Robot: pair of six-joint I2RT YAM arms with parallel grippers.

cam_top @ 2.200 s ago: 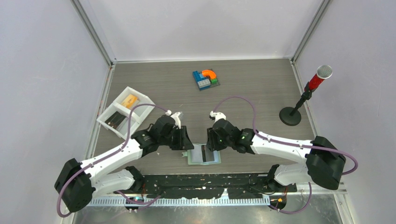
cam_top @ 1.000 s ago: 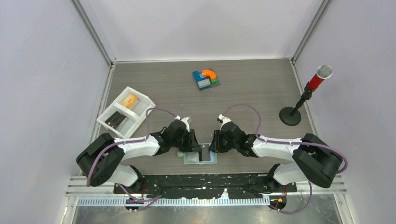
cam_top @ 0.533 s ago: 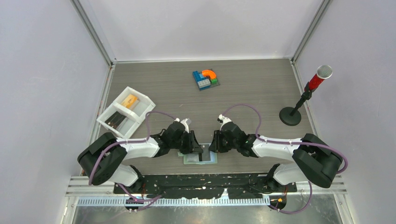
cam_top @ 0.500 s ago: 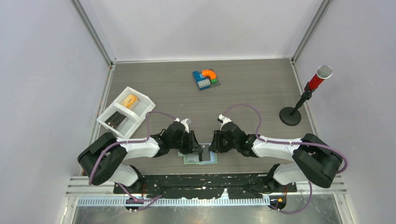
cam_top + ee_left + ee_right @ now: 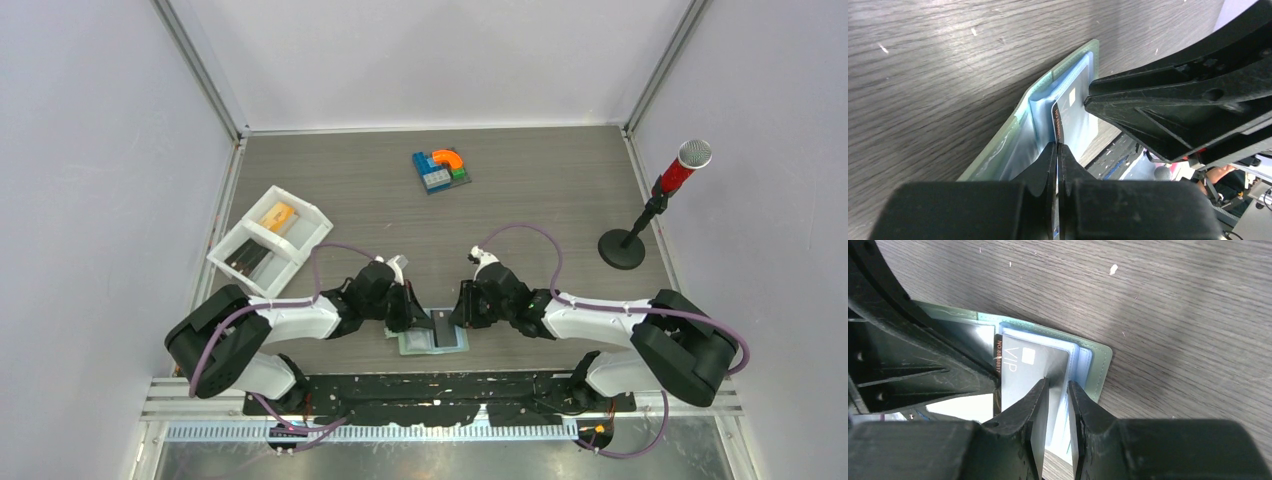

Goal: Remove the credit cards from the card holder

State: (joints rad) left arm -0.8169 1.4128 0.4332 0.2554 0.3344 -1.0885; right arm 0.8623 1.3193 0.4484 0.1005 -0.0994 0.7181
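Observation:
The sage-green card holder (image 5: 452, 347) lies open on the table close to the front edge, its blue sleeve pages up. A dark card (image 5: 441, 327) marked VIP stands partly out of a sleeve. My left gripper (image 5: 417, 319) is shut on this card's edge; in the left wrist view the fingertips (image 5: 1050, 150) pinch the card (image 5: 1056, 122) above the holder (image 5: 993, 147). My right gripper (image 5: 459, 317) is partly open at the blue sleeve pages; in the right wrist view its fingertips straddle the edge of the card (image 5: 1030, 367) on the holder (image 5: 1098, 365).
A white two-compartment tray (image 5: 268, 238) at the left holds an orange card (image 5: 278, 215) and dark cards (image 5: 245, 260). A toy block cluster (image 5: 441, 170) lies at the back. A red microphone on a stand (image 5: 650, 210) is at the right.
Both arms came down onto the holder. In the last half second my left gripper has shut on the dark card's edge, and the holder has shifted slightly.

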